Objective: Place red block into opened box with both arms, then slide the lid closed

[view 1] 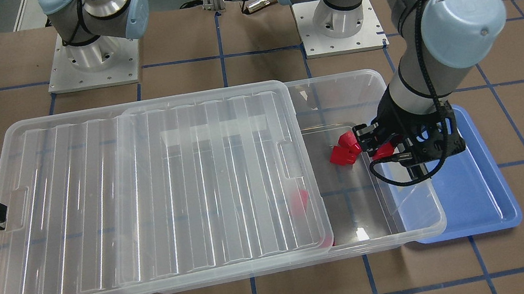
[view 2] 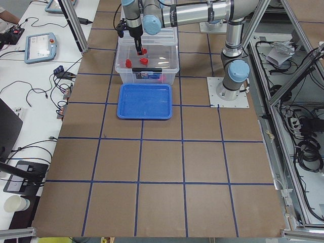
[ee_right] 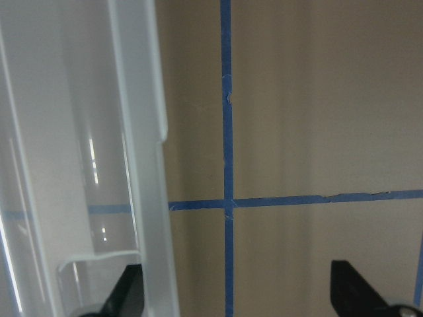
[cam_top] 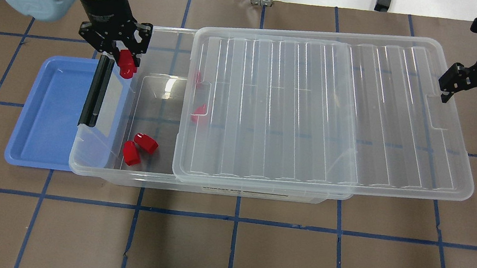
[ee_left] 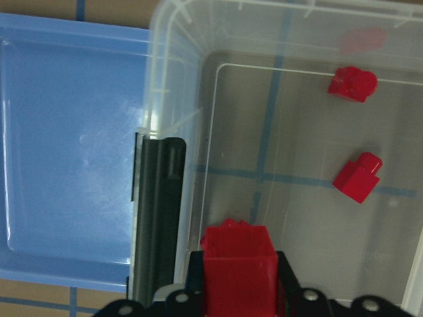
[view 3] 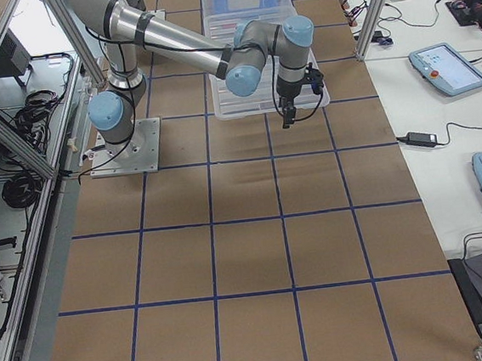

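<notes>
The left end effector [cam_top: 123,59] is clamping the red block [cam_top: 126,66], glossy and boxy, just above the open end of the box [cam_top: 94,165], beside the black bar [cam_top: 95,93]. The clear ribbed lid [cam_top: 326,118] is covering the rest. The right end effector [cam_top: 467,96] is hovering, fingers apart, at the lid's far notch.

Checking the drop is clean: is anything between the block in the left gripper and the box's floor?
Nothing visible. The red block in the left gripper hangs over the uncovered end of the box; the lid stops short of it.
</notes>
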